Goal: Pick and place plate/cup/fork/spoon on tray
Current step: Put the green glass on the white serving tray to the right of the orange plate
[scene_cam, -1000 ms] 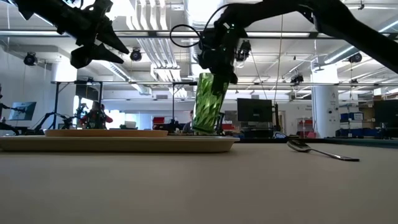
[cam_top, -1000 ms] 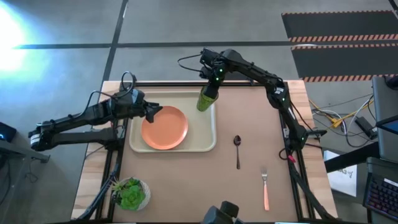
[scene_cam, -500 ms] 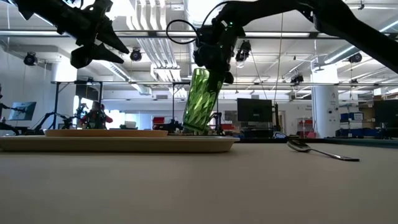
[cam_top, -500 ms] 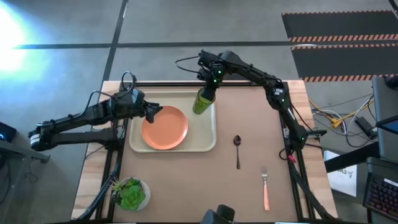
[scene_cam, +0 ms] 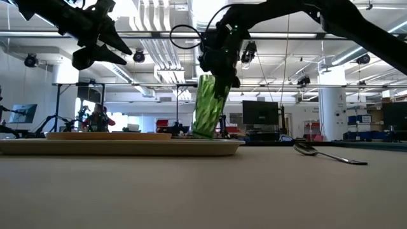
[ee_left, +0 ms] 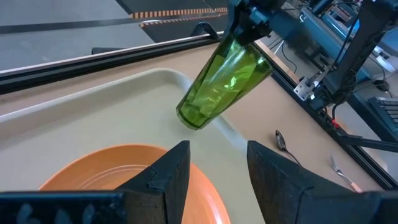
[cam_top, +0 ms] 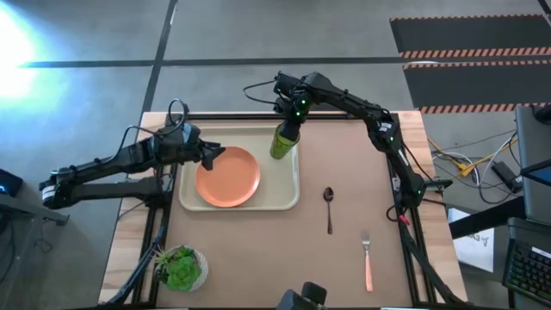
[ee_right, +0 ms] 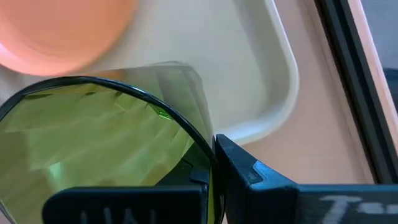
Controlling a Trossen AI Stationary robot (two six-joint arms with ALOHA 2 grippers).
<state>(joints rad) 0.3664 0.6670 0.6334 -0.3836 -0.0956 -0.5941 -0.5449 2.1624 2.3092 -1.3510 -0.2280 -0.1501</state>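
The translucent green cup hangs tilted over the far right corner of the cream tray, with my right gripper shut on its top. In the left wrist view the cup's base seems just above the tray floor. The orange plate lies flat in the tray. My left gripper waits open above the plate's left edge, touching nothing. The dark spoon and the pink-handled fork lie on the table right of the tray. My right gripper holds the cup by its rim, the wall pinched with one finger inside the cup and one finger outside. The fingers come from above, slanting down. The cup hangs tilted below them, its base toward the table's left.
A white bowl of green leaves stands at the table's near left corner. Bare brown tabletop lies right of the tray around the spoon and fork. The tray's raised rim runs in front of the cup in the low view.
The cup has tipped further in my right gripper. Its base has swung toward the table's left, in over the tray's corner, while the gripper has hardly shifted.
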